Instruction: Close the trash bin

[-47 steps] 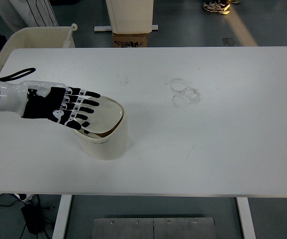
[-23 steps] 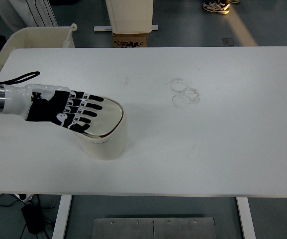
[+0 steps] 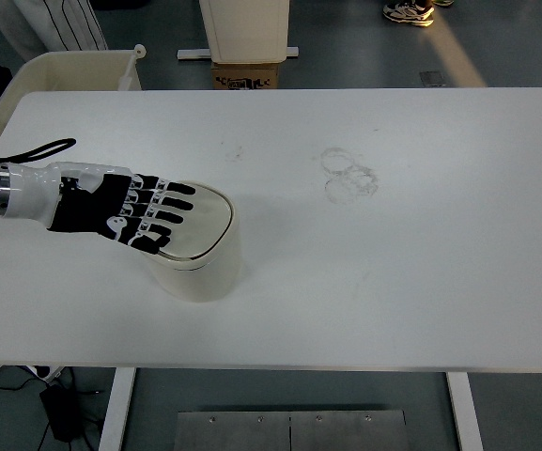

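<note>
A small cream trash bin [image 3: 202, 265] stands on the white table [image 3: 402, 254], left of the middle. Its oval swing lid [image 3: 205, 224] lies nearly flat in the rim. My left hand [image 3: 130, 213] comes in from the left edge and lies palm down on the lid's left half. Its black fingers [image 3: 169, 206] are stretched out flat over the lid and hold nothing. The right arm does not show.
Faint ring marks [image 3: 348, 175] stain the table's middle back. Beyond the far edge stand a cream tub [image 3: 73, 71] at the left and a cardboard box [image 3: 247, 73] under a cabinet. A person's shoes [image 3: 410, 11] show at the top.
My left hand has barely moved, only slightly down, and the lid now lies flatter in the rim.
</note>
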Controlling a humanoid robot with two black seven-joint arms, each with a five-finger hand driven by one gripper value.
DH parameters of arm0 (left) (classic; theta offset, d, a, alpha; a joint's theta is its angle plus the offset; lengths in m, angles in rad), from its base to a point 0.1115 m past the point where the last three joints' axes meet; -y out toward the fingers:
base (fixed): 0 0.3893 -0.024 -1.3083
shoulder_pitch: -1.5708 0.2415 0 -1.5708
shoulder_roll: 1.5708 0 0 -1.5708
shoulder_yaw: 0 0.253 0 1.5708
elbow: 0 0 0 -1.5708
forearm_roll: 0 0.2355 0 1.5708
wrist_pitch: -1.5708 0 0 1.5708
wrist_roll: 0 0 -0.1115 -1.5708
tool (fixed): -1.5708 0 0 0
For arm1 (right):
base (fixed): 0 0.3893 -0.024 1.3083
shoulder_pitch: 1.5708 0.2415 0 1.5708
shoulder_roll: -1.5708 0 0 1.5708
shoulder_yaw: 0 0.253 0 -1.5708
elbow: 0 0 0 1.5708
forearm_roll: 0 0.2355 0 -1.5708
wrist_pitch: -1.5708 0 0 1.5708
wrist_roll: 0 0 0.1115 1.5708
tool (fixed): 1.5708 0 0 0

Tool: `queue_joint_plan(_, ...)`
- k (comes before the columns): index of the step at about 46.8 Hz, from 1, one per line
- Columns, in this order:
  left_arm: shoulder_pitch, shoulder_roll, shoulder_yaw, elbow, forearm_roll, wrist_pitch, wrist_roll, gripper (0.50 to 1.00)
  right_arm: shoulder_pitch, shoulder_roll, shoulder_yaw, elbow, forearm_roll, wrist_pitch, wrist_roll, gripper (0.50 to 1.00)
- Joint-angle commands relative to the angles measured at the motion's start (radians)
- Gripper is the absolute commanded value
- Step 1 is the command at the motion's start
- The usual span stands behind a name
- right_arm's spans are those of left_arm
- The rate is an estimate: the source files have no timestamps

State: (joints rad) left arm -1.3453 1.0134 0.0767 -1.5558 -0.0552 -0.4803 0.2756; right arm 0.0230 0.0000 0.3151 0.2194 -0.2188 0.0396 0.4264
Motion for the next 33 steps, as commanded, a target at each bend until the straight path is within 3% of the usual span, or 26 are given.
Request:
queue_joint_plan(1, 0.0, -0.006, 0.0, 0.0, 0.0, 0.0, -0.001, 1.0, 0.0, 0.0, -0.001, 0.0, -0.001, 0.0, 0.0, 0.991)
queue_joint_plan(33, 0.018, -0.004, 0.0, 0.0, 0.011, 0.002, -0.001, 1.0, 0.0, 0.0, -0.001, -0.002, -0.001, -0.001, 0.0, 0.991)
